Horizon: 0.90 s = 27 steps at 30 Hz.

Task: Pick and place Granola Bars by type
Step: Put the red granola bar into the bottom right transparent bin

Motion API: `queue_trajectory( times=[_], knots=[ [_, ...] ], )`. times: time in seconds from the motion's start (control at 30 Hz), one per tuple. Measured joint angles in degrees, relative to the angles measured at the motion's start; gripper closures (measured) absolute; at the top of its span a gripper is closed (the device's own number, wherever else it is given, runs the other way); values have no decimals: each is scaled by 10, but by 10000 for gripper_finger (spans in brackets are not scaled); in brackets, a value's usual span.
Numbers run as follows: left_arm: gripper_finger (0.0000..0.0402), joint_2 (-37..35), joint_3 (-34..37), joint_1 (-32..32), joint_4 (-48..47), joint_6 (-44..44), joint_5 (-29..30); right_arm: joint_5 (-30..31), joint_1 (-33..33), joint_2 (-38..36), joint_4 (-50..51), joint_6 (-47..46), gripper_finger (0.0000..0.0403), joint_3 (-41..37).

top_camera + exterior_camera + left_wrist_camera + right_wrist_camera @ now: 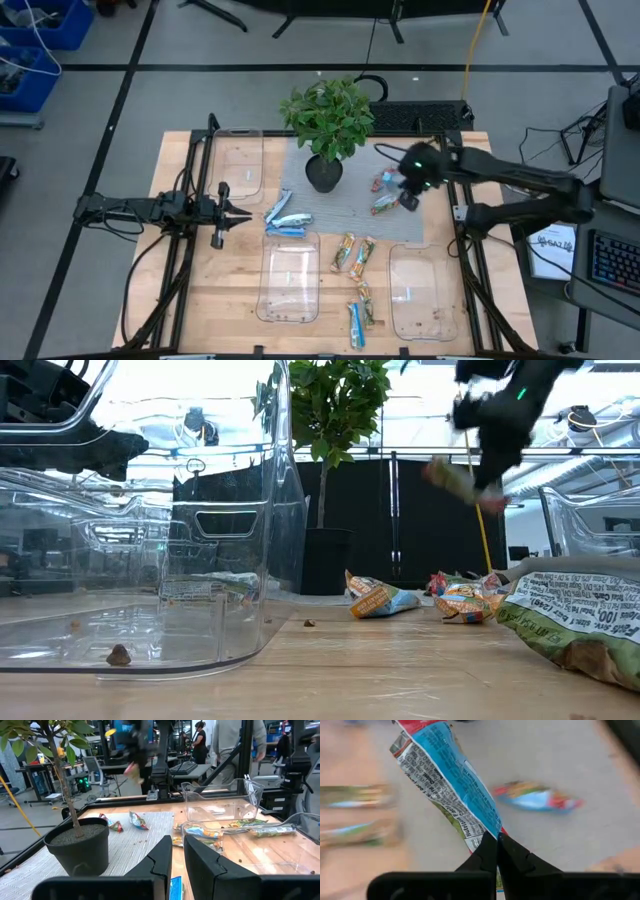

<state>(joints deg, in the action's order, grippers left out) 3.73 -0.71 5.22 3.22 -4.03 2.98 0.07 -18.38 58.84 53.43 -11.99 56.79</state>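
Red-blue bar (451, 780) is pinched only by its end in your right gripper (497, 840), jaws closed on it, aloft beside the potted plant (328, 120); thin hold, could slip mid-carry; left gripper (228, 211), jaws slightly open and empty, waits beside the plant's other side.

We held our right arm stretched in from the right side, reaching leftward across the table, its wrist raised clear above the surface. Our right gripper (497, 842) pointed downward with its two dark fingers pressed together on the end of a red-blue granola bar (451, 775), which dangled from them in the air. Our left arm lay extended along the left side, raised well above the table. Our left gripper (178, 851) pointed toward the middle, fingers nearly together, gripping nothing.
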Motion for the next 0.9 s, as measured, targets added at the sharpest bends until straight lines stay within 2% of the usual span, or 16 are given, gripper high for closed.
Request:
queue_trajectory(
  times=[0.2,0.37,0.53,0.63,0.9],
  knots=[
    [344,0,0,0,0,0,0,-80,147,-79,61,-172,403,19],
    [344,0,0,0,0,0,0,-93,283,-85,82,-339,403,19],
    [344,0,0,0,0,0,0,-76,401,-40,85,-483,403,19],
    [344,0,0,0,0,0,0,-76,453,8,69,-537,403,19],
    [344,0,0,0,0,0,0,-120,526,113,46,-623,403,18]
  ],
)
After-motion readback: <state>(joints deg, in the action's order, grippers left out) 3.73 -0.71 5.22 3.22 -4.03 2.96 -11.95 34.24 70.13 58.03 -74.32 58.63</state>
